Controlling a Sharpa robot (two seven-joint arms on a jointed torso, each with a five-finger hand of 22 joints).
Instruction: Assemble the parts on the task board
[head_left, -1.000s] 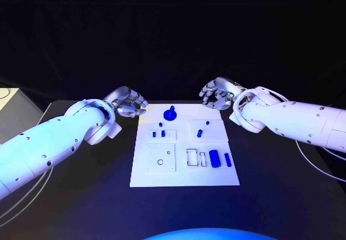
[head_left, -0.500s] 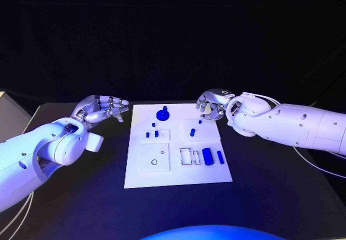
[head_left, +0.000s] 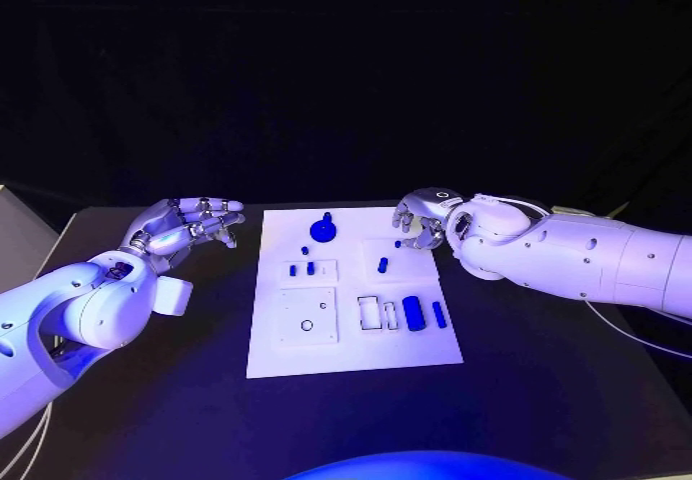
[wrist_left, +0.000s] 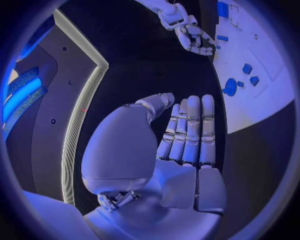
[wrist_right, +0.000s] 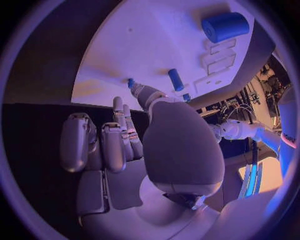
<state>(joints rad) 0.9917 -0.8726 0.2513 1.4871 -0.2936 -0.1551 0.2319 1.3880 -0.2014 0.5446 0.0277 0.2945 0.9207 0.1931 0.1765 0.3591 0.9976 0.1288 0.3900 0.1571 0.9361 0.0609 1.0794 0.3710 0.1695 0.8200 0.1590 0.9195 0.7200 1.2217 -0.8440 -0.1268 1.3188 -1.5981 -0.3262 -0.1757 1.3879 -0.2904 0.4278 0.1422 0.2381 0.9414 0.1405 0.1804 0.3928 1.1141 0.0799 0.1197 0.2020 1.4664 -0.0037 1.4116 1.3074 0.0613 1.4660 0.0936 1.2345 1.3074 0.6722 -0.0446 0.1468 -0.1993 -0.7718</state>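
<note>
Lying flat mid-worktop (head_left: 159, 400), the smooth white rectangular board (head_left: 353, 350) carries small blue parts (head_left: 414, 313), one round (head_left: 323, 232), others cylindrical. Left of the board hovers the silver left hand (head_left: 185, 226), fingers extended, released. At the board's far right corner, the right hand (head_left: 420, 218) curls, grasping nothing.

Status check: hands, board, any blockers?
Left hand open, off the board's left edge. Right hand empty, fingers curled, at the white task board's far right corner. Small blue parts untouched. Nothing in the way.
</note>
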